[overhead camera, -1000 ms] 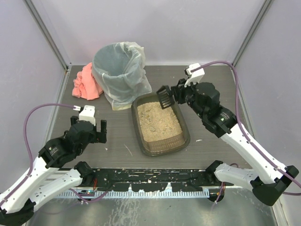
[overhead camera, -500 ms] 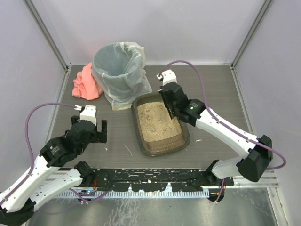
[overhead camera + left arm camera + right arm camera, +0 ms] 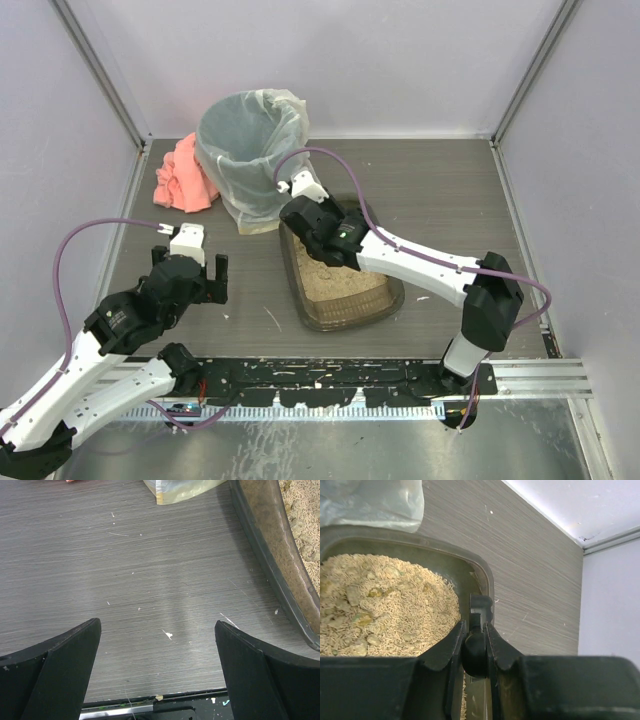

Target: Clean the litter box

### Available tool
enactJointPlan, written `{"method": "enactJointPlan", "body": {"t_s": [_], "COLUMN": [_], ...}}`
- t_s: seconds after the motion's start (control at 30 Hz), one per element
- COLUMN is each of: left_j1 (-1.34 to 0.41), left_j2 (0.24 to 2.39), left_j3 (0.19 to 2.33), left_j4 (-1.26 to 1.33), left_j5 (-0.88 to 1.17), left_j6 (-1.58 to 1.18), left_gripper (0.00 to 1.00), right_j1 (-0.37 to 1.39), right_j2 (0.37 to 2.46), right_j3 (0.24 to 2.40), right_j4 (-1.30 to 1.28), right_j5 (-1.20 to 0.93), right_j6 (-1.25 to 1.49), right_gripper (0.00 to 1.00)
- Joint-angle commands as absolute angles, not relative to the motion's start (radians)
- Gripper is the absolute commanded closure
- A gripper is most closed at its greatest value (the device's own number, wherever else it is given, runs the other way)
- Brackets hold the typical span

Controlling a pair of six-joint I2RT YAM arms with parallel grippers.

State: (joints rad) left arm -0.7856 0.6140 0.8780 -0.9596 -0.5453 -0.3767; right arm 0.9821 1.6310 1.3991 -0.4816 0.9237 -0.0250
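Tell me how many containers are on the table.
2. The litter box sits mid-table; the tall lined bin stands just behind its far-left corner. Nothing suggests a hidden third.

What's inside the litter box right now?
Beige litter with pale clumps fills the litter box. The right gripper, shut on a black handle, reaches over its far end; the arm hides litter beneath it, and the tool's head is unseen.

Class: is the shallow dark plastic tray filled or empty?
Filled: beige sandy litter with clumps covers most of the shallow dark plastic tray.
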Motion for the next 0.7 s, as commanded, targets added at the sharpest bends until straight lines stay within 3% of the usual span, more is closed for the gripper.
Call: {"method": "enactJointPlan", "body": {"t_s": [0.0,0.67], "left_j1": [-0.785,-0.784], "left_j2": [0.609,0.605], "left_j3": [0.881,0.881], "left_j4": [-0.924,-0.923], "left_j5": [-0.557,-0.557], "left_j6": [-0.367,-0.367], "left_gripper": [0.02,0.02], "right_j1": [1.002,1.02], "right_j2": [1.659,1.788], "right_j3": [1.464,1.443], "right_j4": [-0.49,-0.628], "right_j5": [1.053,1.022], "right_j6": [-0.039,0.052], "right_gripper": [0.99,0.99]}}
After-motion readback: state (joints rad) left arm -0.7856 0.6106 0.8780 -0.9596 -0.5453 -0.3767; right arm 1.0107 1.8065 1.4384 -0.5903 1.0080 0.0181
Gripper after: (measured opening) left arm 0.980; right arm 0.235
